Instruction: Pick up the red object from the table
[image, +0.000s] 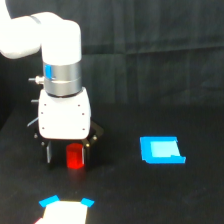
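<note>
Below the white housing of a single xArm6 arm (60, 75), a small, stubby, bright red-orange block (75, 155) is seen between the two dark fingers of the gripper (70, 150) in the exterior view. The red object is framed by one dark finger (48, 151) toward the exterior view's left and by the other dark finger toward the exterior view's right. Its lower end is set on the broad, flat, matte black table (120, 195). The jaws are shown spread wider than the block, and they are not pinching it.

A band of blue is visible on the arm's grey metallic wrist collar (63, 80), above the boxy white gripper body (64, 116). Well apart from the gripper, toward the exterior view's right, a flat, bright blue rectangle (161, 150) is laid on the table, with a paler blue patch at its centre. At the bottom edge of the frame, below the gripper, a pale whitish shape with bright blue corners (66, 210) is partly cut off. A dark, creased cloth backdrop (160, 45) is hung behind the scene.
</note>
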